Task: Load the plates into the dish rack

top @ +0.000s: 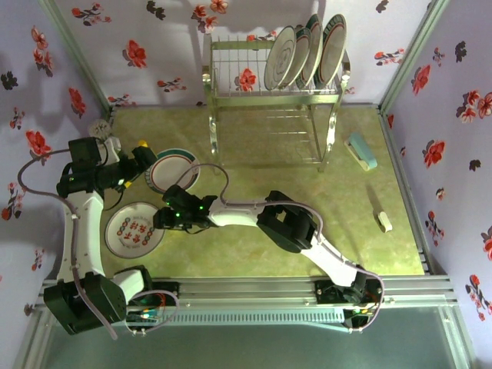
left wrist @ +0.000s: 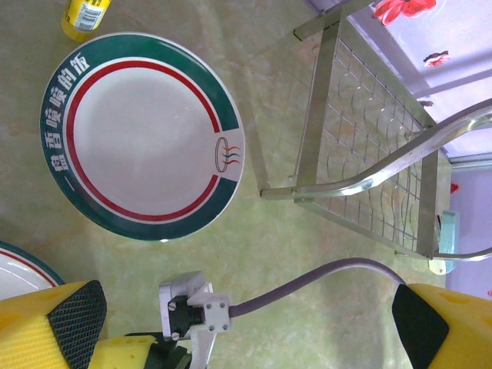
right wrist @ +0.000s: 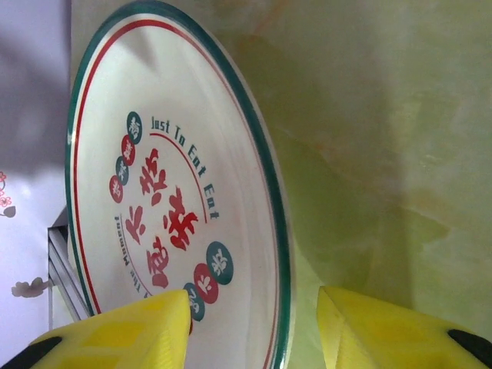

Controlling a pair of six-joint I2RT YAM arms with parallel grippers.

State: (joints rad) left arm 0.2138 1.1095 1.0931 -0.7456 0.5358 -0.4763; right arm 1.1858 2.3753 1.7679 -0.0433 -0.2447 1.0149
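Steel dish rack (top: 231, 77): upper centre, left slots open.
Red-patterned plate (top: 131, 231): flat, face up, lower left.
Right gripper (right wrist: 254, 300): your jaws apart, astride its rim.
Left gripper (top: 146, 163): apart.

A yellow-green marbled tabletop (top: 254, 242) is walled on three sides by pale lilac panels (top: 165, 34) printed with red and dark flowers. Toward its right side lies a light blue oblong object (top: 360, 151). Nearer the front, well apart from it, lies a small cream piece (top: 383, 221) — too small to identify. A yellow labelled bottle (left wrist: 84, 15) stands at the left, and silver rails (top: 307, 286) edge the front.
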